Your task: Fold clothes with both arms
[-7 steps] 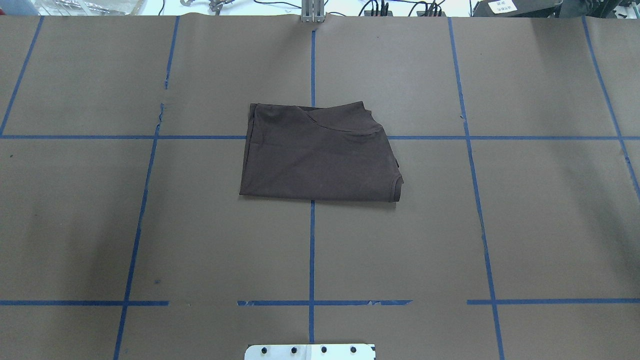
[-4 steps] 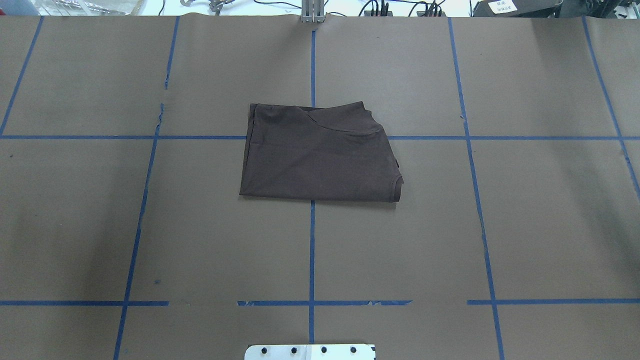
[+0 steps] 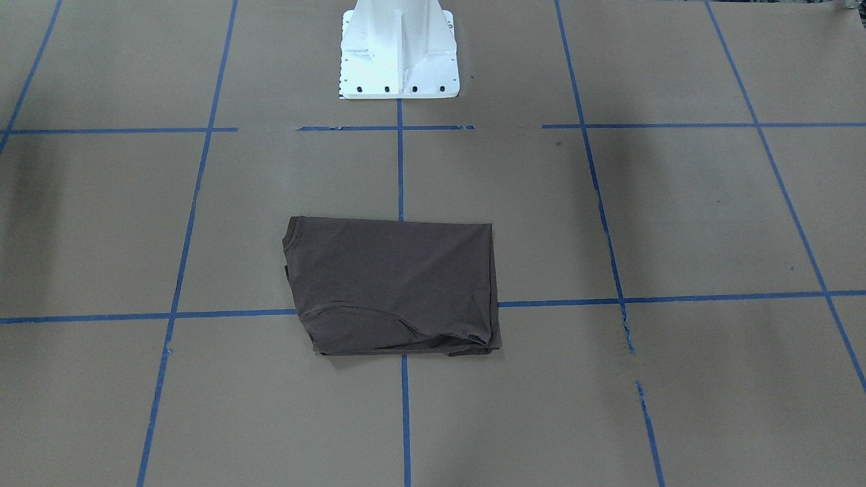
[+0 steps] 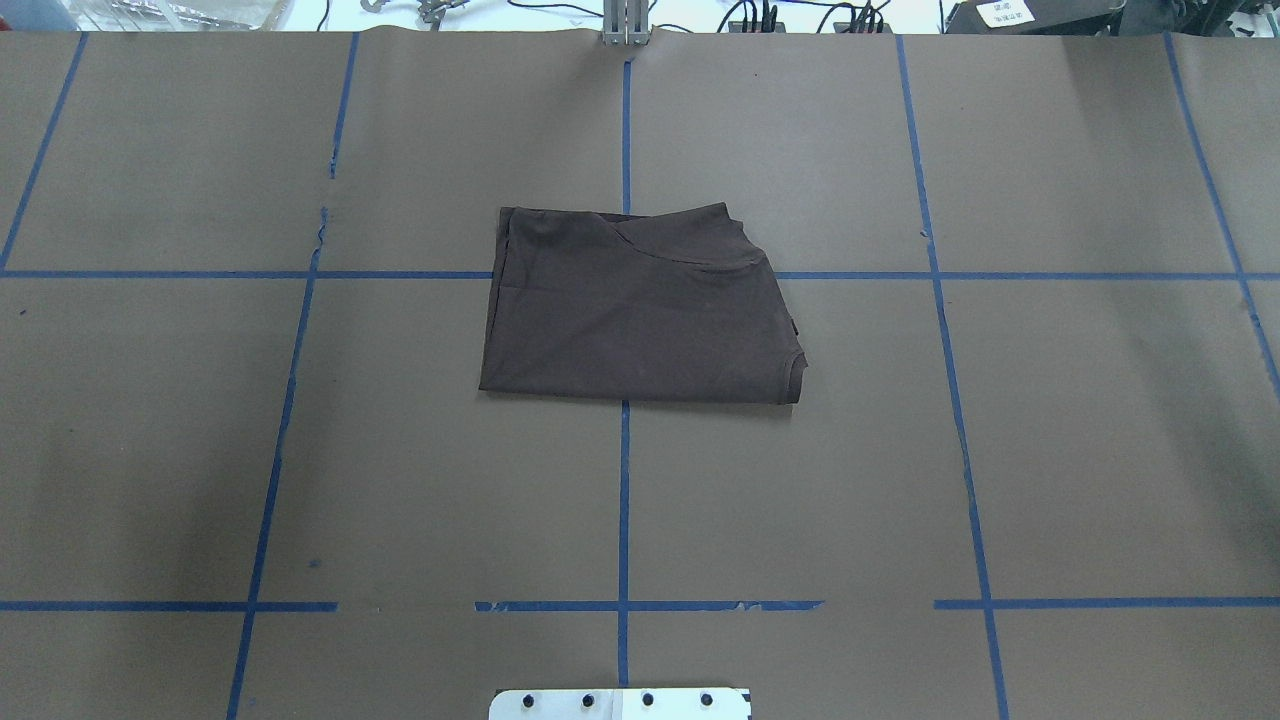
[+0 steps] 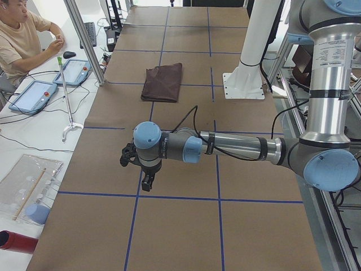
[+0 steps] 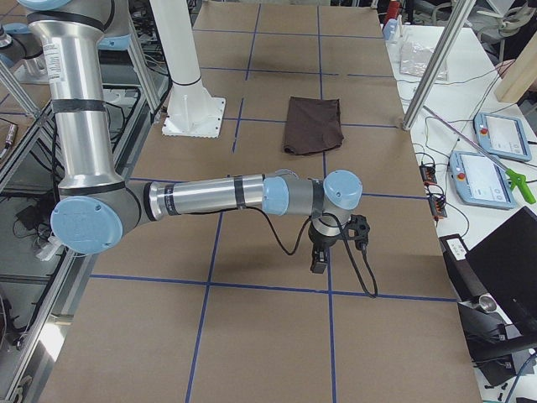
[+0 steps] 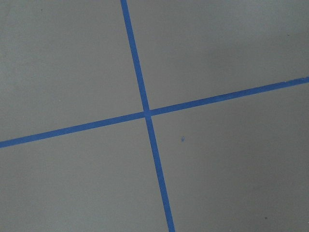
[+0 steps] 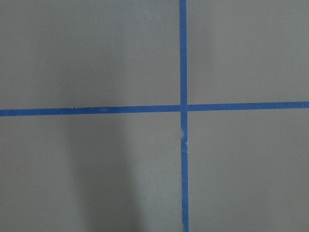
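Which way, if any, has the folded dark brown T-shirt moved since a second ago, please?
No: the folded dark brown T-shirt crosses the blue tape line exactly as before.

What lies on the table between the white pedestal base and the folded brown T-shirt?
Only bare brown paper crossed by blue tape lines, seen in the exterior front-facing view. The pedestal base and T-shirt stand apart.

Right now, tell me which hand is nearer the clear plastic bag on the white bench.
Left. The left hand hangs over the brown table near the clear plastic bag; the right hand hangs toward the table's opposite end, beyond the folded dark brown T-shirt.
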